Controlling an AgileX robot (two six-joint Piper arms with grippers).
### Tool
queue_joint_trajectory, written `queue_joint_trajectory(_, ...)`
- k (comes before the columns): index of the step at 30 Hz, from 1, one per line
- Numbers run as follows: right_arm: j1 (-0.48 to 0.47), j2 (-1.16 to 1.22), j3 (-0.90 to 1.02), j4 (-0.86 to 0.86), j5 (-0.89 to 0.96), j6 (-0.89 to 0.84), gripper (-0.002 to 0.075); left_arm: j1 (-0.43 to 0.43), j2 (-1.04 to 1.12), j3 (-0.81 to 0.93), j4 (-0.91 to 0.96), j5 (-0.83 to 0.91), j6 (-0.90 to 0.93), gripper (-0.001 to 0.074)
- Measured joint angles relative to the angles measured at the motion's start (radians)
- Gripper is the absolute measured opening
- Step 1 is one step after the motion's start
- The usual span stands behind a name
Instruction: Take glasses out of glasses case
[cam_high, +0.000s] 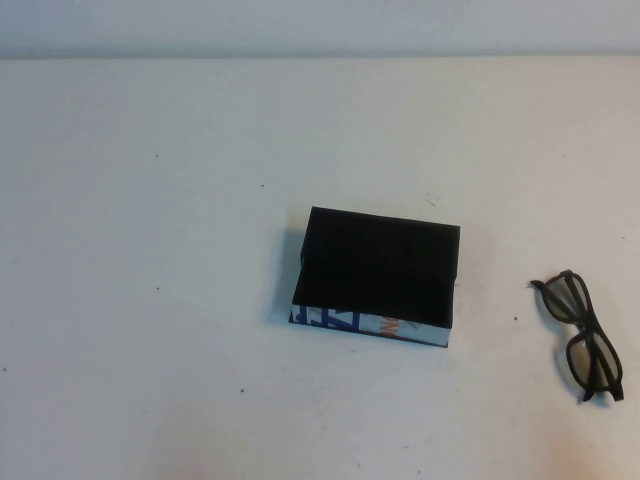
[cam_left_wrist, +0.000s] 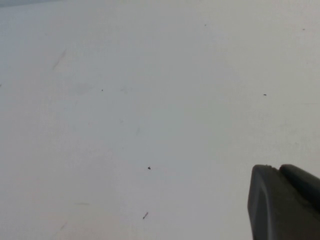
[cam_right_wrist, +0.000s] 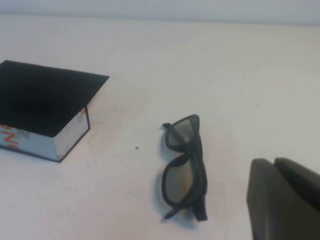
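The glasses case (cam_high: 380, 272) is a flat black box with a white printed side strip. It lies open in the middle of the table and also shows in the right wrist view (cam_right_wrist: 45, 105). The dark thick-rimmed glasses (cam_high: 583, 333) lie folded on the table to the right of the case, apart from it; they also show in the right wrist view (cam_right_wrist: 184, 165). My right gripper (cam_right_wrist: 274, 161) is shut and empty, hovering beside the glasses without touching them. My left gripper (cam_left_wrist: 277, 167) is shut and empty over bare table. Neither gripper shows in the high view.
The white table (cam_high: 150, 250) carries only small dark specks. Its far edge meets a pale wall (cam_high: 320, 25) at the back.
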Motion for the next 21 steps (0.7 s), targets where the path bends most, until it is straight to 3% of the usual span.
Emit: queue_joint_trajectory(21,0.000,0.000,0.000,0.078,0.041,0.000,-0.0018,0.000,0.000,0.000,0.000,0.000,0.000,-0.0005)
